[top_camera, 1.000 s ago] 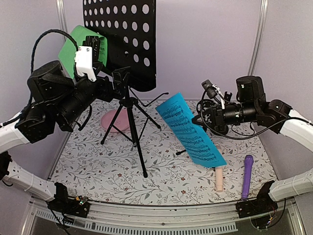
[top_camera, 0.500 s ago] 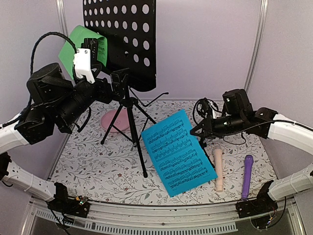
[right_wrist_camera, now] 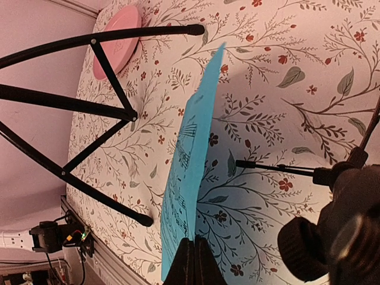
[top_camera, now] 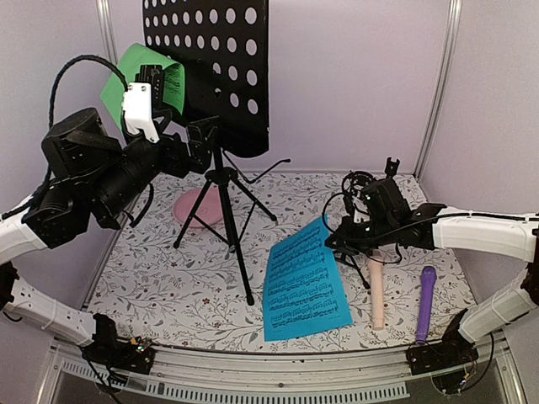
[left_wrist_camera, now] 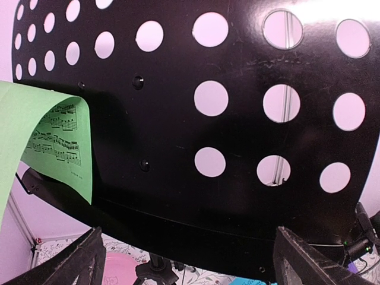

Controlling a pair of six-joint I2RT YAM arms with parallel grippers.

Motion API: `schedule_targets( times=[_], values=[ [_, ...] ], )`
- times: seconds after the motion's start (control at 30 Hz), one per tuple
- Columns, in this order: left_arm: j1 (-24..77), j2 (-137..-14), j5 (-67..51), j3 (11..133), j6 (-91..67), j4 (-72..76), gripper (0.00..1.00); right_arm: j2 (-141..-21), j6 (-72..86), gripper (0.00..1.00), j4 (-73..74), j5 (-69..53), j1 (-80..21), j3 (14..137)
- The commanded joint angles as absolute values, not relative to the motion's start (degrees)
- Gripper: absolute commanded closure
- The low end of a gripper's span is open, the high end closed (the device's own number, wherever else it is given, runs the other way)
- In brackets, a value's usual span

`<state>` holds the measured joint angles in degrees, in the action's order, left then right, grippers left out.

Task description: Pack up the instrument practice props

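My right gripper (top_camera: 335,245) is shut on the top corner of the blue sheet-music paper (top_camera: 305,286), which slopes down to the table's front. In the right wrist view the closed fingers (right_wrist_camera: 194,242) pinch that blue paper (right_wrist_camera: 189,172) edge-on. My left gripper (top_camera: 199,137) hangs open, facing the lower lip of the black perforated music rack (top_camera: 206,63) without touching it. In the left wrist view the rack (left_wrist_camera: 196,136) fills the frame, with the green sheet (left_wrist_camera: 35,142) curling at its left. A beige microphone (top_camera: 377,296) and a purple microphone (top_camera: 426,303) lie at the front right.
The rack's tripod legs (top_camera: 229,223) spread over the middle of the floral table, and one leg (right_wrist_camera: 89,101) passes close to the blue paper. A pink plate (top_camera: 195,208) lies behind the tripod. A small black mic support (top_camera: 360,187) stands just behind my right gripper.
My right gripper has come down and forward with the blue paper, which went from hanging upright to lying low over the table's front. The left arm has barely shifted.
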<state>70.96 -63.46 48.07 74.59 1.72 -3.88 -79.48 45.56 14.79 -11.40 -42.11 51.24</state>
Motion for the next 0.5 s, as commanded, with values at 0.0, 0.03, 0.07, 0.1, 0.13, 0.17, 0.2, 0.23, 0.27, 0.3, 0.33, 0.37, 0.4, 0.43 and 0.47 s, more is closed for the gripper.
schedule_targets(
  times=[0.0, 0.03, 0.07, 0.1, 0.13, 0.17, 0.2, 0.23, 0.27, 0.3, 0.33, 0.37, 0.4, 0.43, 0.47],
  values=[
    [70.14, -62.13, 47.99, 74.19, 0.72, -4.79, 0.01, -81.58, 49.64, 1.0, 16.08, -8.66, -42.01, 48.49],
    [70.14, -61.96, 47.99, 74.12, 0.64, -4.91, 0.01, -81.4, 49.93, 1.0, 15.96, -8.76, -42.01, 48.23],
    [70.14, -61.82, 48.03, 74.03, 0.57, -4.92, 0.01, -81.18, 50.12, 1.0, 15.92, -8.79, -42.06, 48.11],
    [70.14, -61.74, 48.05, 73.89, 0.57, -4.92, 0.01, -80.8, 50.13, 1.0, 15.99, -8.71, -41.98, 48.2],
    [70.14, -61.64, 48.0, 73.79, 0.65, -4.86, 0.01, -80.51, 49.84, 1.0, 16.1, -8.81, -41.99, 48.62],
    [70.14, -61.69, 47.95, 73.75, 0.65, -4.84, 0.01, -80.17, 49.11, 1.0, 16.5, -8.91, -42.18, 49.51],
    [70.14, -61.7, 47.86, 73.74, 0.7, -4.83, 0.01, -80.0, 47.52, 1.0, 17.54, -8.95, -42.26, 50.98],
    [70.14, -61.8, 47.71, 73.74, 0.72, -4.76, 0.01, -79.86, 46.4, 1.0, 19.06, -8.78, -42.47, 52.69],
    [70.14, -61.85, 47.56, 73.67, 0.85, -4.63, 0.01, -79.84, 44.79, 1.0, 20.77, -8.48, -42.63, 54.51],
    [70.14, -61.94, 47.33, 73.66, 0.94, -4.51, 0.01, -79.69, 42.79, 1.0, 22.81, -7.75, -42.89, 56.99],
    [70.14, -62.0, 47.19, 73.58, 1.01, -4.37, 0.01, -79.53, 41.77, 1.0, 24.86, -7.23, -43.21, 58.04],
    [70.14, -62.07, 47.08, 73.42, 1.09, -4.08, 0.01, -78.92, 40.49, 1.0, 26.51, -6.14, -43.69, 59.94],
    [70.14, -62.1, 46.95, 73.27, 1.16, -3.78, 0.01, -78.4, 39.52, 1.0, 28.53, -4.95, -44.26, 61.22],
    [70.14, -62.13, 46.86, 73.14, 1.29, -3.52, 0.01, -77.74, 38.57, 1.0, 29.76, -3.92, -44.99, 62.2],
    [70.08, -62.14, 46.7, 73.06, 1.29, -3.3, 0.01, -77.28, 38.22, 1.0, 30.69, -3.57, -45.73, 62.93]
  ],
)
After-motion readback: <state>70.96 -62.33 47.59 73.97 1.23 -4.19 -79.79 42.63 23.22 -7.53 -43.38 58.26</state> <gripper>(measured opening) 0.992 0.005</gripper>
